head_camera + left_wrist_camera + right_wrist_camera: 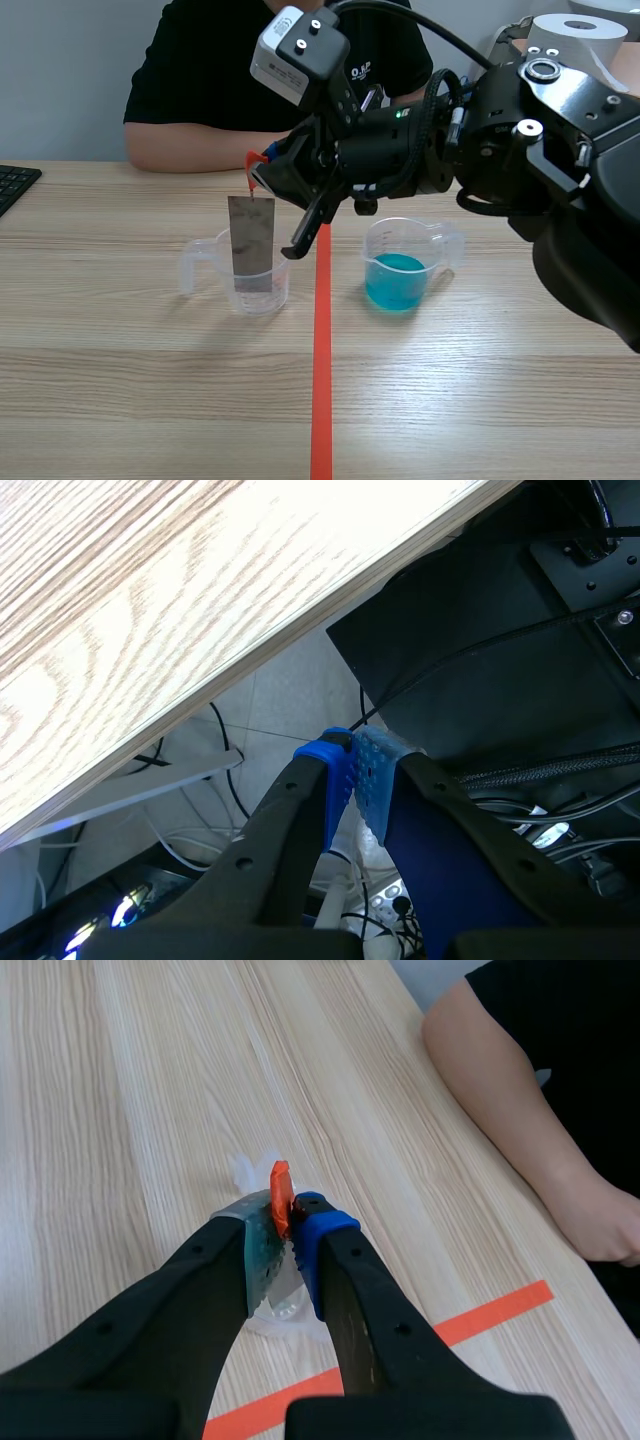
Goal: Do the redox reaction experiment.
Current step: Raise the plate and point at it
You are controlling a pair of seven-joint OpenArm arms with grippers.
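Scene view faces across the table [120, 400] toward a person [200, 60]; right wrist, close above, shares the cup [262, 292]; left wrist looks beneath the table edge.

Keyboard [14, 187] cut off at edge, clear cup [283, 1312] mostly hidden (behind fingers [372, 1322])

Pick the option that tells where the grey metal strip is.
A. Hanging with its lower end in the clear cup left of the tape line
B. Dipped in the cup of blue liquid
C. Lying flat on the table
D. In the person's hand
A: the metal strip hangs upright from the orange tab gripped by the right pincer, its lower end inside the clear cup; the cup of blue liquid stands apart.
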